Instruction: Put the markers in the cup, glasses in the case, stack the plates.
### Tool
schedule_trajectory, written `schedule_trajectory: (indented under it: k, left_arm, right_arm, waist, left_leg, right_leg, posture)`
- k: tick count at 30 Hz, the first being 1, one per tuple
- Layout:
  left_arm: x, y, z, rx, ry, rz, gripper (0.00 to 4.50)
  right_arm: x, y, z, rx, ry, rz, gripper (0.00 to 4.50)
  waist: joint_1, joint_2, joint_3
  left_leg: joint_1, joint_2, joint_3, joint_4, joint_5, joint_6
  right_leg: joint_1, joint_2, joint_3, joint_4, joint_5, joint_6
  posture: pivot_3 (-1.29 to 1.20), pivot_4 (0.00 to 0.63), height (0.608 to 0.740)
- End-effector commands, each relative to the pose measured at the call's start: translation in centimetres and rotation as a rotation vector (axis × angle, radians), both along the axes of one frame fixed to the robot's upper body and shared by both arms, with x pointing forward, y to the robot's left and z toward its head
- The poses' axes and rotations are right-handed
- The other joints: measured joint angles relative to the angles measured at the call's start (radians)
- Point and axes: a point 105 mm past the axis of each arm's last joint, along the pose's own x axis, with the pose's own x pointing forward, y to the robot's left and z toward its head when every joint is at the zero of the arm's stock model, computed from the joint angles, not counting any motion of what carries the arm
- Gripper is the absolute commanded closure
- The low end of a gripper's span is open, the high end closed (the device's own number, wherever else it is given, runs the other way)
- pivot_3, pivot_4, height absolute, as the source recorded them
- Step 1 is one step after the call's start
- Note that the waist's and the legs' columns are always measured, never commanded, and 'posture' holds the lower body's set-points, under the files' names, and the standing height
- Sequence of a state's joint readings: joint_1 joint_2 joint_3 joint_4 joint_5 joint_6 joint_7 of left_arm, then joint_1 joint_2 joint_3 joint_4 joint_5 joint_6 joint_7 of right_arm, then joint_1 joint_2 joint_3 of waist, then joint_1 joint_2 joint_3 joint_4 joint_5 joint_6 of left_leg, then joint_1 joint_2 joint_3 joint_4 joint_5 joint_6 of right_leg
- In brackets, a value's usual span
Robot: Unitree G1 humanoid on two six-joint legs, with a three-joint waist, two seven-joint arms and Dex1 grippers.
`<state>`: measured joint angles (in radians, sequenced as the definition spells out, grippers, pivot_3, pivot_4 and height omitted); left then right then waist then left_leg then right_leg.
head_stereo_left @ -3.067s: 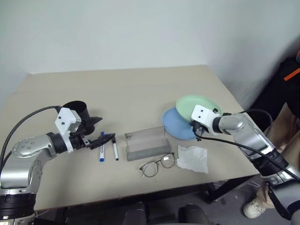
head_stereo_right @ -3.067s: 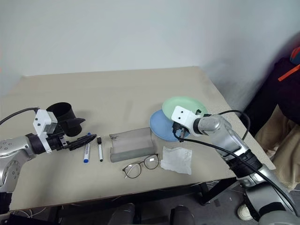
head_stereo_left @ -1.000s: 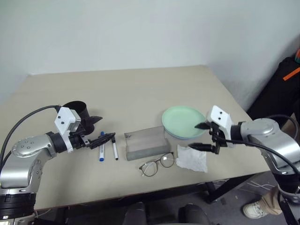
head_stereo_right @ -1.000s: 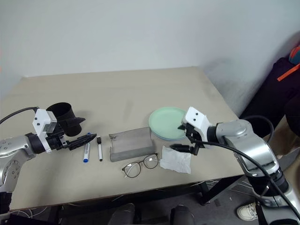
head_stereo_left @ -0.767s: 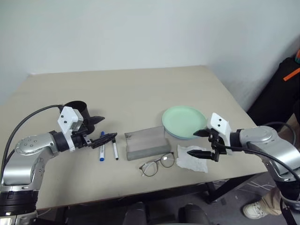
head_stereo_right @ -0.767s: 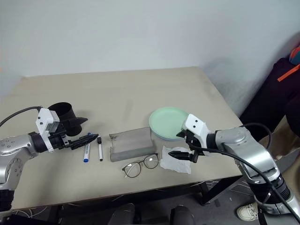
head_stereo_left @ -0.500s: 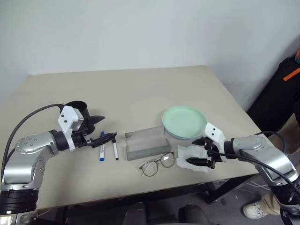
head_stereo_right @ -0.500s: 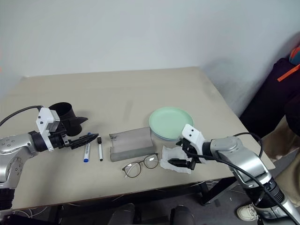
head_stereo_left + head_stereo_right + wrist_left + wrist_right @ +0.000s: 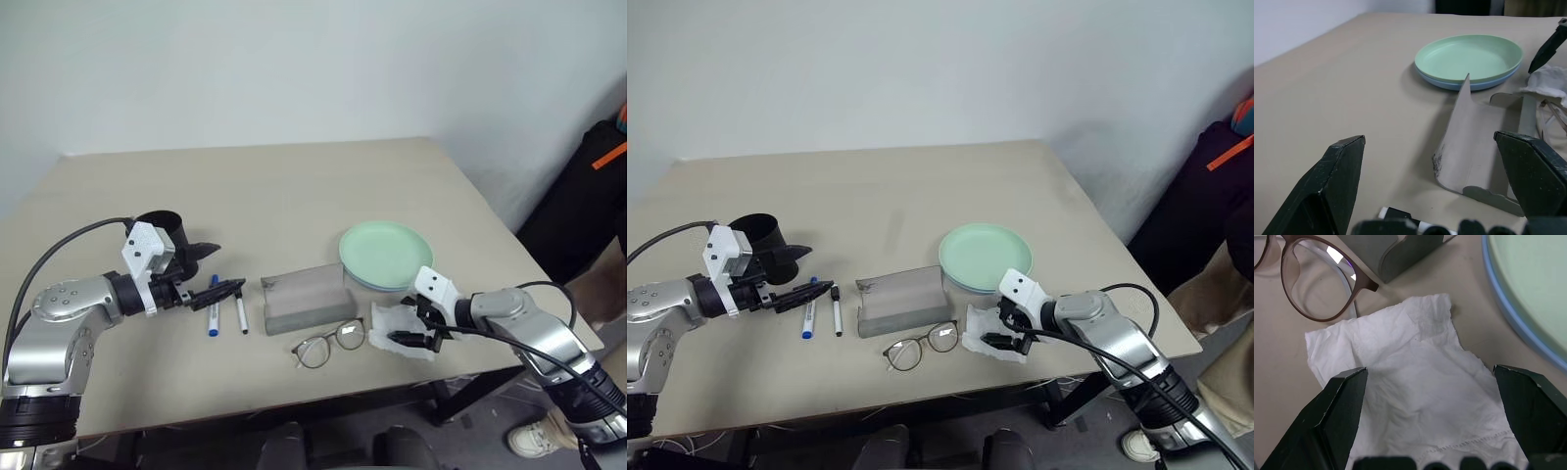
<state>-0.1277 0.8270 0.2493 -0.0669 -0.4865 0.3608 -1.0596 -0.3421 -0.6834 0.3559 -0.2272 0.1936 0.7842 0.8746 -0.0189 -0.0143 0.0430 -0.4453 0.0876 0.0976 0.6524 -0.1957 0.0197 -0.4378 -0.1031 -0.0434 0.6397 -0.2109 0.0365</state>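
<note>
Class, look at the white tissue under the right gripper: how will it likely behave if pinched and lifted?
The tissue looks thin and creased, so it would probably flop and drape. It seems very light, so the open right gripper might drag it rather than lift it cleanly.

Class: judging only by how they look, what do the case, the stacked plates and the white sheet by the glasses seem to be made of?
Case: probably grey faux leather or board, matte and smooth. Plates: likely plastic or melamine, smooth with a soft sheen. White sheet: tissue paper, thin, crumpled, creased.
</note>
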Motion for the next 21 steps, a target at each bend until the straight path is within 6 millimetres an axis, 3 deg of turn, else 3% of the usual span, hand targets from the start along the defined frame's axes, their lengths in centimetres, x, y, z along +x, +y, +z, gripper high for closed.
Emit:
schedule_trajectory:
  k: [1, 4, 7, 15, 21]
  left_arm:
    - [-0.49, -0.19, 1.4, 0.023, -0.043, -0.044, 0.0]
    - [-1.14, -0.4, 1.57, 0.015, -0.03, -0.093, 0.0]
    - [-1.26, -0.43, 1.66, 0.019, -0.031, -0.106, 0.0]
    - [-1.03, -0.46, 1.63, 0.025, -0.037, -0.105, 0.0]
    - [-0.99, -0.56, 1.59, 0.028, -0.04, -0.104, 0.0]
  right_arm:
    - [0.44, 0.29, 0.79, 0.004, -0.037, 0.012, 0.05]
    - [0.22, 0.38, 0.59, 0.001, -0.027, 0.019, 0.62]
    - [0.01, 0.49, 0.48, -0.003, -0.022, 0.026, 1.56]
    - [-0.27, 0.34, 0.11, -0.028, -0.011, 0.029, 4.48]
    - [-0.45, 0.3, 0.42, -0.033, -0.014, 0.04, 4.48]
  waist:
    - [0.0, 0.0, 0.0]
    - [0.0, 0.0, 0.0]
    - [0.0, 0.0, 0.0]
    - [0.0, 0.0, 0.0]
    - [0.0, 0.0, 0.0]
  left_leg:
    - [0.0, 0.0, 0.0, 0.0, 0.0, 0.0]
    - [0.0, 0.0, 0.0, 0.0, 0.0, 0.0]
    - [0.0, 0.0, 0.0, 0.0, 0.0, 0.0]
    - [0.0, 0.0, 0.0, 0.0, 0.0, 0.0]
    - [0.0, 0.0, 0.0, 0.0, 0.0, 0.0]
  right_leg:
    - [0.0, 0.0, 0.0, 0.0, 0.0, 0.0]
    - [0.0, 0.0, 0.0, 0.0, 0.0, 0.0]
    - [0.0, 0.0, 0.0, 0.0, 0.0, 0.0]
    - [0.0, 0.0, 0.0, 0.0, 0.0, 0.0]
    - [0.0, 0.0, 0.0, 0.0, 0.0, 0.0]
  posture:
    - [0.0, 0.0, 0.74]
    - [0.0, 0.0, 0.74]
    - [0.0, 0.0, 0.74]
    - [0.0, 0.0, 0.74]
    - [0.0, 0.0, 0.74]
